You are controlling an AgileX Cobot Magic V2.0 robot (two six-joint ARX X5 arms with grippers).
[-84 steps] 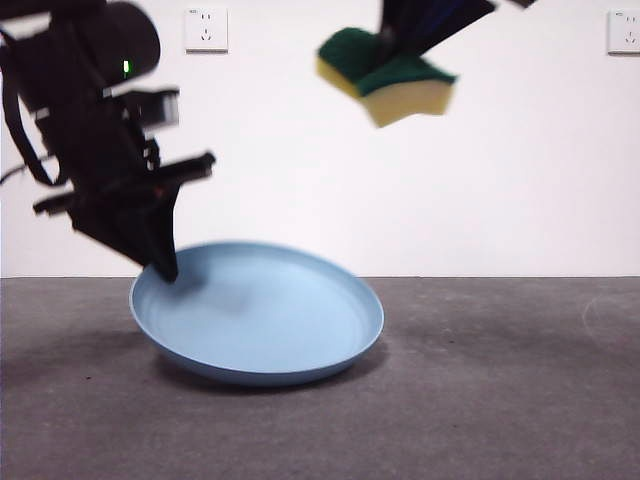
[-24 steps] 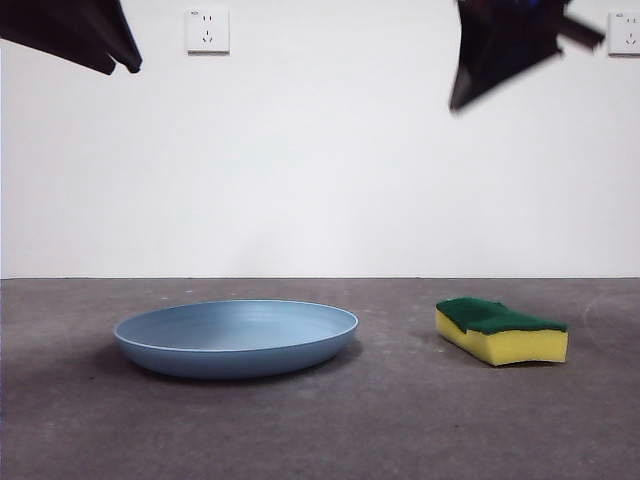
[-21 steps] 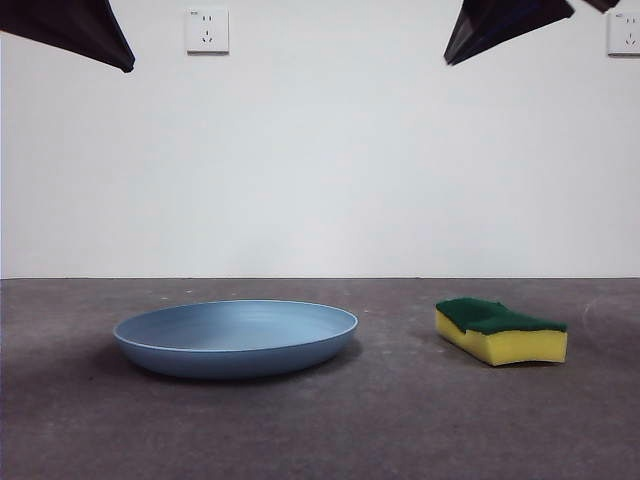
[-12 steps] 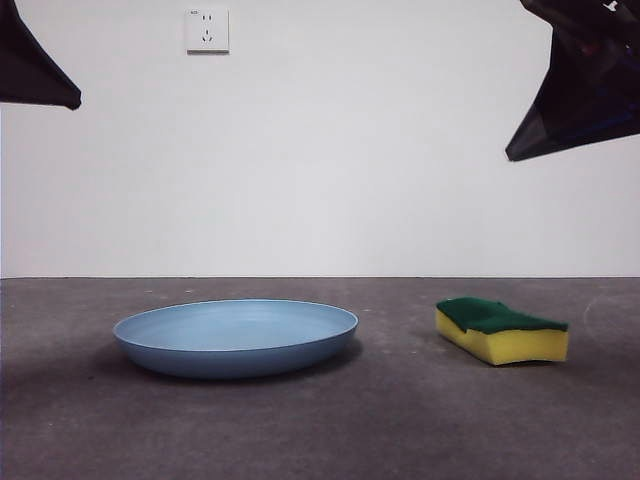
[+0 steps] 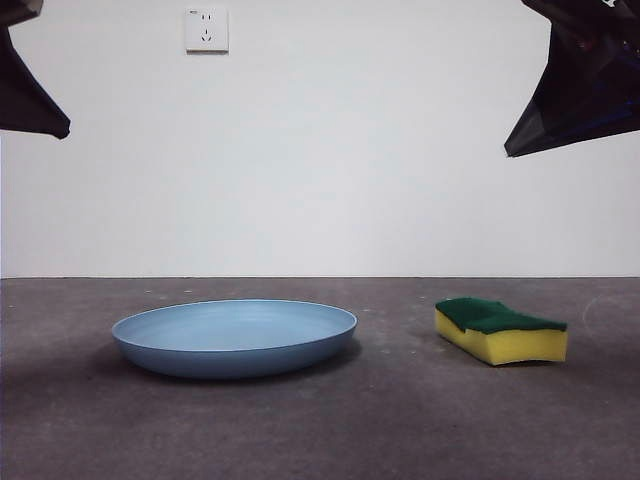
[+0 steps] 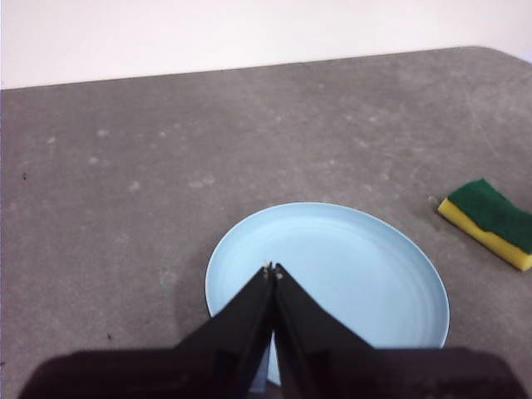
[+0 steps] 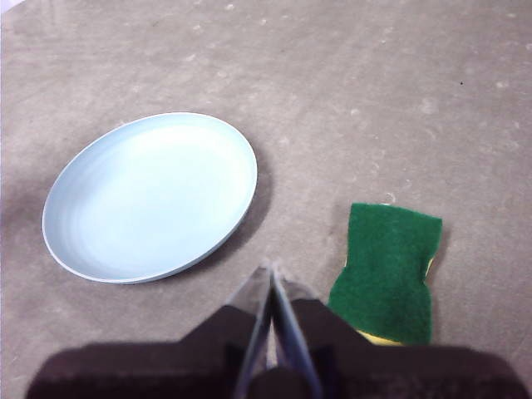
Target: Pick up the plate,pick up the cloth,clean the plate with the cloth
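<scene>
**One plate, one sponge, two grippers raised and holding nothing**

While you look across the table, count one light-blue plate and one cloth, which here is a sponge of yellow foam with a dark green scouring top. Take the plate as your landmark. It lies flat on the grey table surface, right way up, with nothing inside it. The cloth lies flat on the table beside the plate, green face up, clearly apart from the rim with bare table between the two.

You have two grippers, and both are up in the air. The left gripper hangs above the plate; in its wrist view the two black jaws meet at their tips over the plate's near half, pressed together with nothing between them. The right gripper hangs above the strip of table between the plate and the cloth, nearer the cloth; its two jaws are likewise closed tip to tip and grip nothing. Neither gripper touches the plate, the cloth or the table.

From the front you see them only as two dark shapes high at the side edges, one above and beyond the plate's outer side, the other above the cloth's side.

On the white wall behind the plate you can count one socket.
</scene>
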